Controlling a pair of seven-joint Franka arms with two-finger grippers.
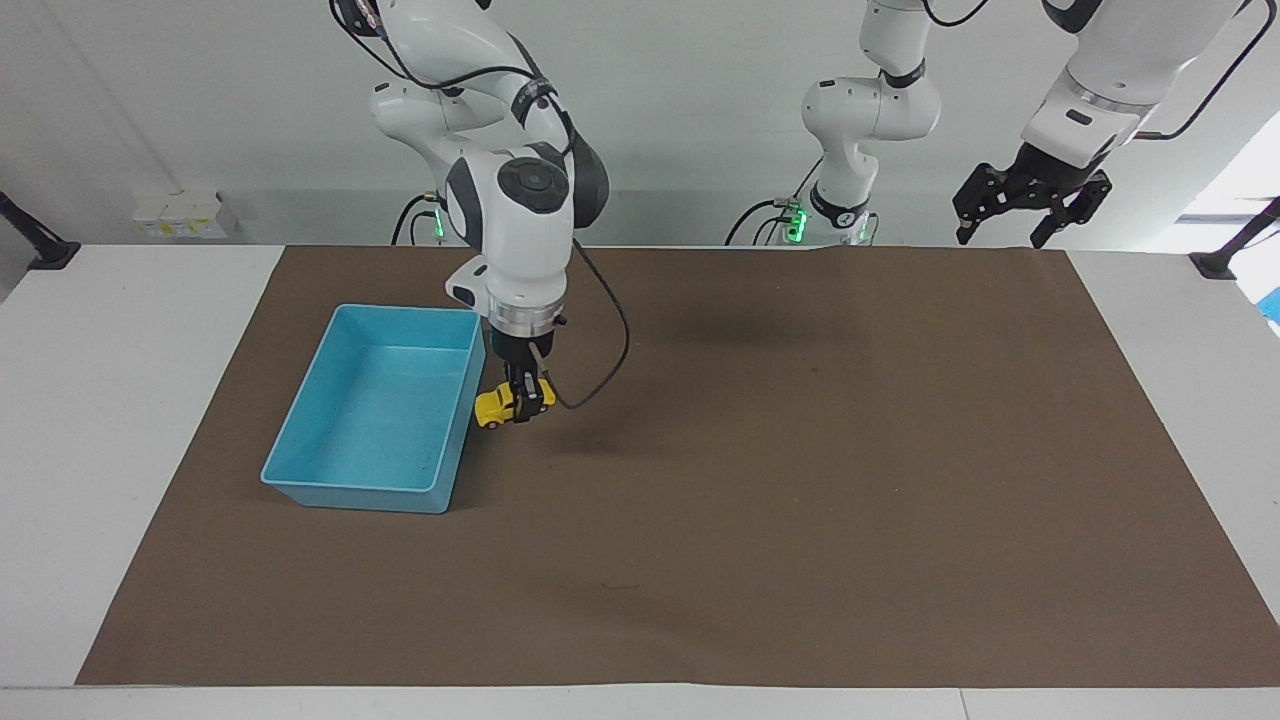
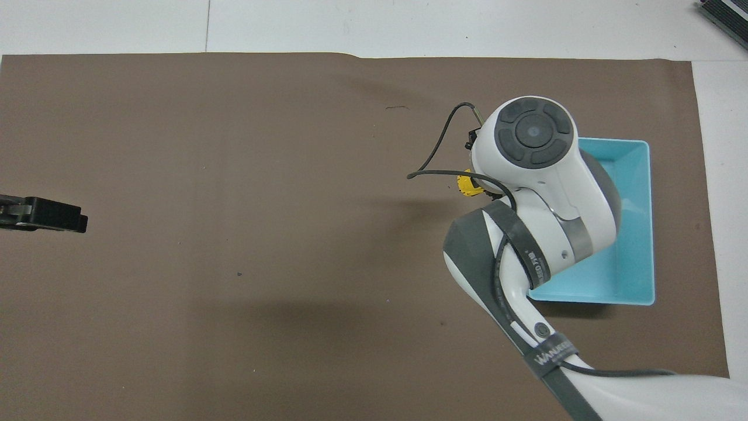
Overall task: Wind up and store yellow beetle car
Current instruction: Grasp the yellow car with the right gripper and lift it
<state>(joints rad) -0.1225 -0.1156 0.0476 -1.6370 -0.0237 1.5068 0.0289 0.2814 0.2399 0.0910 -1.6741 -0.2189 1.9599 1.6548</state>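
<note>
Blue bin (image 1: 372, 412) sits open-topped on the brown mat (image 1: 800, 480), toward the right arm's end of the tabletop, its long sides running toward and away from the robots. Mat covers most of the white tabletop (image 1: 110, 400), leaving bare strips at both ends. Small white box (image 1: 182, 214) sits by the wall past the tabletop's corner at the right arm's end.
</note>
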